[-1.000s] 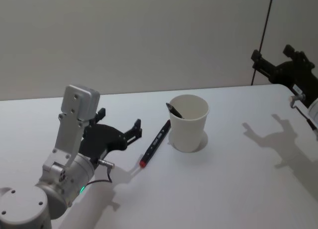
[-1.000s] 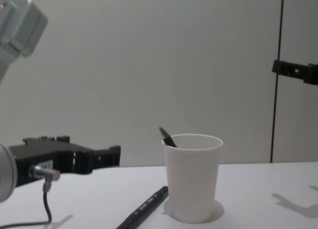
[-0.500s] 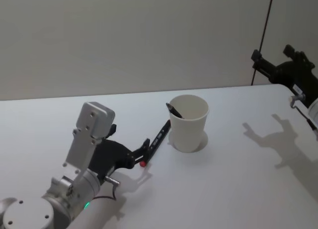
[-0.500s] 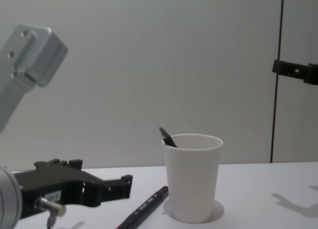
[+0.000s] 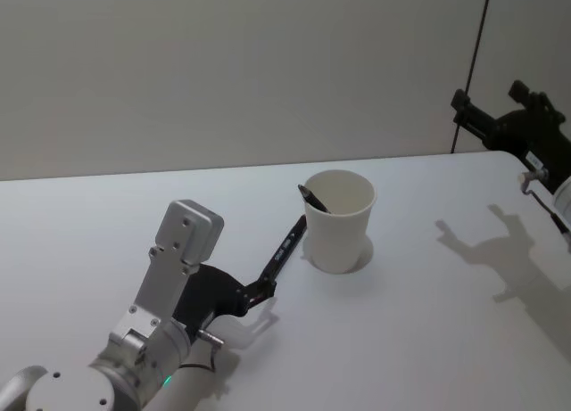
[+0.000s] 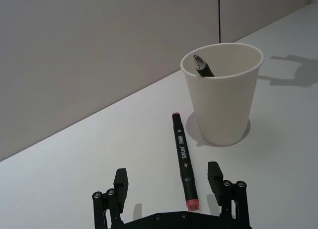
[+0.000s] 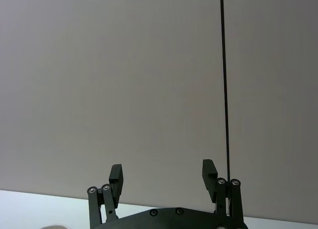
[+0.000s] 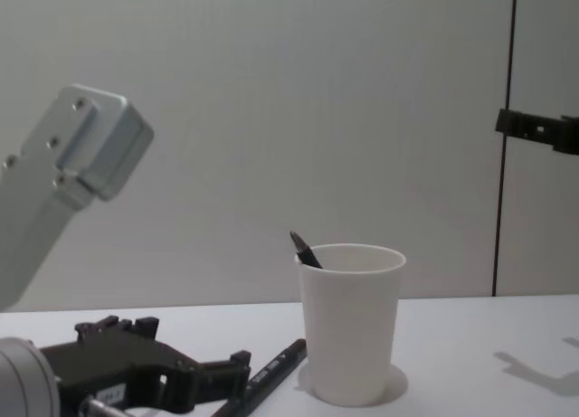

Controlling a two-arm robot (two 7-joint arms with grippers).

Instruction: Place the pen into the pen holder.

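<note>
A black pen (image 5: 287,243) with a red end lies flat on the white table, just left of the pen holder (image 5: 339,222), a white paper cup. The wrist view shows the pen (image 6: 183,154) pointing toward the pen holder (image 6: 222,95). Another dark pen (image 6: 202,66) stands inside the cup. My left gripper (image 5: 262,287) is low over the table and open. Its fingers (image 6: 214,172) stand on either side of the pen's red end without touching it. In the chest view the left gripper (image 8: 231,374) sits beside the pen (image 8: 276,367) and cup (image 8: 350,326). My right gripper (image 5: 489,97) hangs open, high at the far right.
The white table (image 5: 428,322) stretches wide to the right of the cup and toward me. A grey wall with a dark vertical seam (image 5: 471,63) stands behind it. The right gripper (image 7: 162,170) faces that wall.
My left gripper has moved right and down to the pen. Its open fingers now stand on both sides of the red end. The pen, the cup and the right arm have not moved.
</note>
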